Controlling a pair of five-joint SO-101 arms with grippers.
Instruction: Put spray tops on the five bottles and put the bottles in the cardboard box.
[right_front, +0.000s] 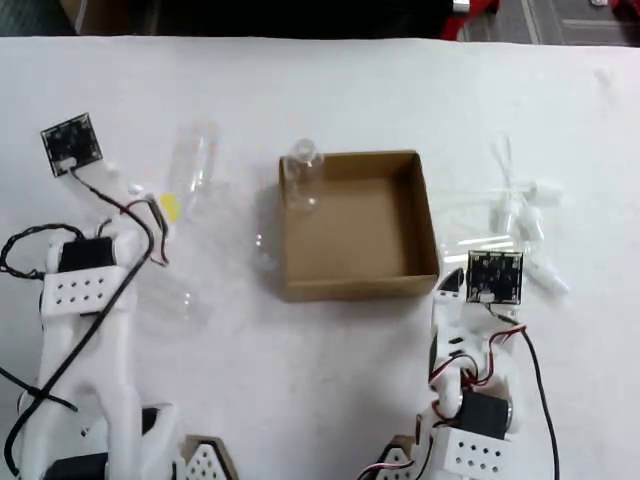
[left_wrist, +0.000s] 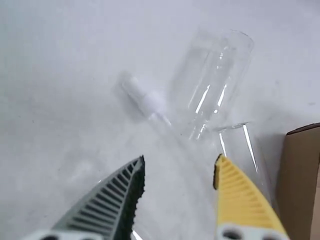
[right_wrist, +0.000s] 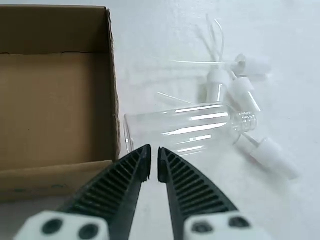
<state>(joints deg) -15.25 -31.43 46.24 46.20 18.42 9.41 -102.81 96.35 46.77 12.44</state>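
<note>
Left claw (left_wrist: 180, 169) open, low over clear bottles (left_wrist: 212, 82) lying on the white surface (left_wrist: 60, 75), with one spray top (left_wrist: 145, 97) beside them. Right claw (right_wrist: 154, 156) closed, empty, near the cardboard box (right_wrist: 55, 105) corner, just short of a lying bottle (right_wrist: 185, 125). Loose spray tops (right_wrist: 240, 85) heaped beyond. Upright bottle (right_front: 303, 170) at the box's far corner.

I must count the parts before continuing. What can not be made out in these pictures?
High view: the clear bottles left of the cardboard box fade into the white table; their number is uncertain.
High view: the upright bottle at the box corner, inside or outside, unclear.
Left wrist view: another bottle is partly hidden behind the left gripper.
Right wrist view: the spray tops overlap; no sure count.
</note>
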